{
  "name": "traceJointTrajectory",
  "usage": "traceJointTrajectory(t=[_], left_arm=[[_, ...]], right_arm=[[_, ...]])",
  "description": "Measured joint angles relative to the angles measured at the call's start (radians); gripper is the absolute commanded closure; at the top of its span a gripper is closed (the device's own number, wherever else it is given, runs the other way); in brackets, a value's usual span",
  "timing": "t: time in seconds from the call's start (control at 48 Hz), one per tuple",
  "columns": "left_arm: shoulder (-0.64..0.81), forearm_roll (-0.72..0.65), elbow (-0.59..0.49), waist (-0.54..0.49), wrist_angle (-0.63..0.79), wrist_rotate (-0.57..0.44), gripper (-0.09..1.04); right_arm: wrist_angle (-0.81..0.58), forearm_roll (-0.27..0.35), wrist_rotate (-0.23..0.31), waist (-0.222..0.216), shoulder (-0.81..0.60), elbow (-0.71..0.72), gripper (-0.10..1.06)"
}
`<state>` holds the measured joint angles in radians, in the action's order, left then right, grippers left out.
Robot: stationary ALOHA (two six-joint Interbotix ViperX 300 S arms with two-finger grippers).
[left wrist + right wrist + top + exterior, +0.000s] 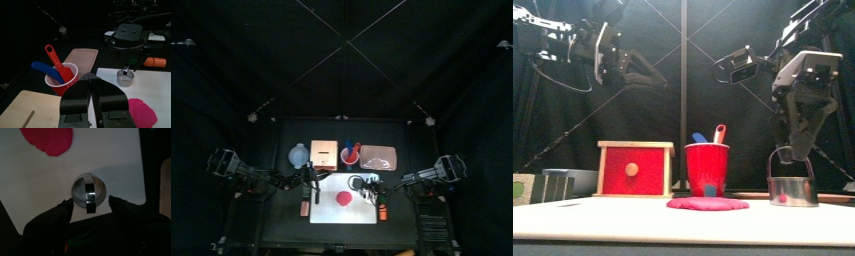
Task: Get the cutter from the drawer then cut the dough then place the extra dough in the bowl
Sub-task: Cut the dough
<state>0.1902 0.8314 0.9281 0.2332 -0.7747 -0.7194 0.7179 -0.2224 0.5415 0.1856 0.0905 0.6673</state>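
Left gripper (90, 80) hangs high on the left, jaws pressed together on nothing; parked clear of the work, I'd say. Bowl (298, 155) sits back left, ready for scrap. Wooden box (633, 170): drawer front looks flush, so the fetch step reads as done. Red cup (707, 170) stands just right of it. Dough (707, 204) lies flat on the white board (593, 215), looks whole. Cutter (791, 190) stands upright on the board right of the dough, apart from it, wire handle up. Right gripper (89, 203) is directly over it, jaws spread either side of the handle, gripping nothing; likely lined up to pinch it, then carry the cutter left onto the dough.
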Motion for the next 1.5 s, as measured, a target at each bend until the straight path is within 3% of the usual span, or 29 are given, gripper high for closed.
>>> traceJointTrajectory(t=[0.312, 0.708, 1.0, 1.312, 1.438, 1.5], left_arm=[[-0.002, 0.002, 0.041, 0.0, 0.0, 0.072, 0.57], [-0.002, 0.002, 0.066, 0.0, 0.0, 0.114, 0.57], [-0.003, 0.003, 0.075, 0.0, 0.0, 0.114, 0.57], [-0.037, 0.02, 0.106, -0.002, 0.0, 0.114, 0.58], [-0.038, 0.032, 0.117, -0.002, 0.0, 0.114, 0.58], [-0.04, 0.034, 0.124, -0.003, 0.0, 0.115, 0.58]], right_arm=[[0.017, -0.003, -0.002, 0.0, -0.021, -0.028, 0.11], [0.04, -0.006, -0.002, -0.003, -0.026, -0.044, 0.44], [0.046, -0.003, 0.0, 0.002, -0.038, -0.141, 0.45], [0.078, -0.009, -0.008, 0.026, -0.169, -0.324, 0.45], [0.13, -0.006, -0.04, 0.029, -0.215, -0.39, 0.45], [0.156, 0.002, -0.086, 0.029, -0.239, -0.423, 0.45]])
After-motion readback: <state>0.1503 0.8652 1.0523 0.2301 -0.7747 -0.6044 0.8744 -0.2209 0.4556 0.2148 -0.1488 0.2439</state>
